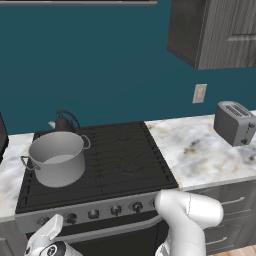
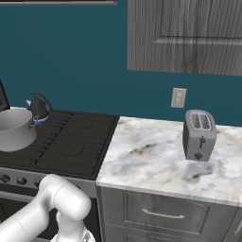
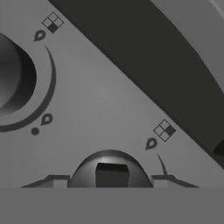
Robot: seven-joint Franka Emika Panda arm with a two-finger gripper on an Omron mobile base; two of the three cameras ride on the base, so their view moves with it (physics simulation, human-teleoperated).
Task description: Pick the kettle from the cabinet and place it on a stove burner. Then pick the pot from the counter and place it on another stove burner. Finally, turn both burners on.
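Grey two-slot toaster [image 1: 234,122] [image 2: 199,134] upright on the counter right of the stove, near the back wall. Pale wall outlet [image 1: 199,93] [image 2: 178,98] on the teal wall [image 1: 100,65] just above and left of it. Lower drawer fronts [image 2: 165,215] with bar handles below.

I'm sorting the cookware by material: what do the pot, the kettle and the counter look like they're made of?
Pot: brushed grey metal, going by its dull even sheen. Kettle: dark, probably coated metal, with a black looping handle. Counter: white marble-look stone, grey-brown veining; polish unclear.
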